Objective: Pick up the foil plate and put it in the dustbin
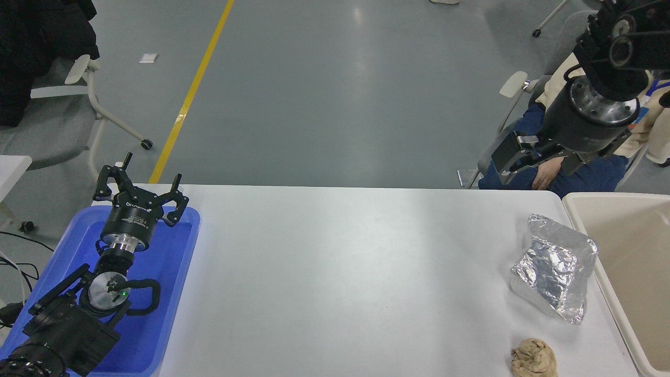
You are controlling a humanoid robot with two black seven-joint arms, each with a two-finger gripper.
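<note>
At three o'clock on the table (340, 272), the foil plate (555, 267) is lying beside the dustbin (625, 251); your right gripper (505, 167) is hanging open, empty, above. Judged light, crushable: pinch a raised edge.

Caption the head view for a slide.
Crumpled silver foil plate lies on the white table beside the beige plastic dustbin; right gripper raised above.

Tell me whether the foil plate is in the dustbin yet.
Out. The foil plate lies crumpled on the table, beside the dustbin.
</note>
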